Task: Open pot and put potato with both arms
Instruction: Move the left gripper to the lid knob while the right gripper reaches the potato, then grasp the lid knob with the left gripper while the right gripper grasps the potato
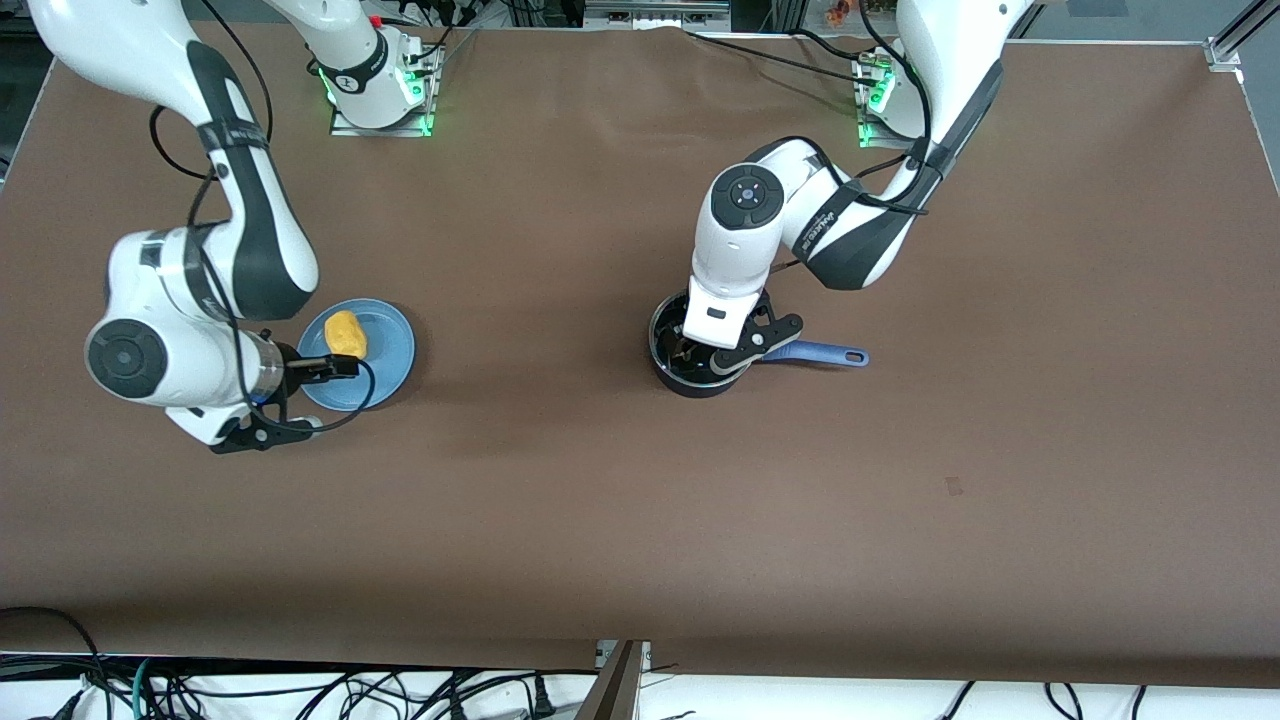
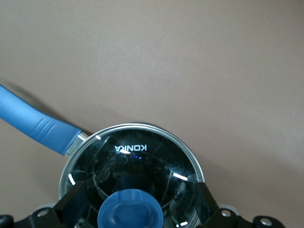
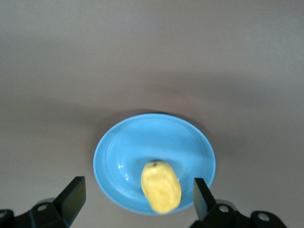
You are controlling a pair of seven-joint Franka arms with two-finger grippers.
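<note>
We had the left gripper [image 2: 130, 211] spread wide over the pot [image 1: 690, 362], one finger [image 2: 71, 202] to each side of the blue knob [image 2: 129, 213] on the glass lid [image 2: 137, 161], and nothing was pinched yet. We judged that stance deliberate: the knob sat midway between the fingers, so a plain closing would catch it and the lid could be lifted straight up. The lid was seated on the rim, so the pot was not yet opened. The pot's blue handle [image 1: 815, 353] pointed toward the left arm's end of the table, clear of the wrist, which left the way down to the knob free.

We kept the right gripper [image 3: 137, 202] just as wide, high over the table and still moving in toward the blue plate [image 1: 385, 350], with the potato [image 1: 346, 333] lying well below and ahead of its fingers [image 3: 73, 197], untouched by either. The potato rested on the plate, toward the right arm's end of the table and well apart from the pot. We read this pairing as the reason for the layout: each arm was over or nearing its own thing, so the lid could come off while the potato was taken up and carried across the brown table [image 1: 620, 500] to the pot.
</note>
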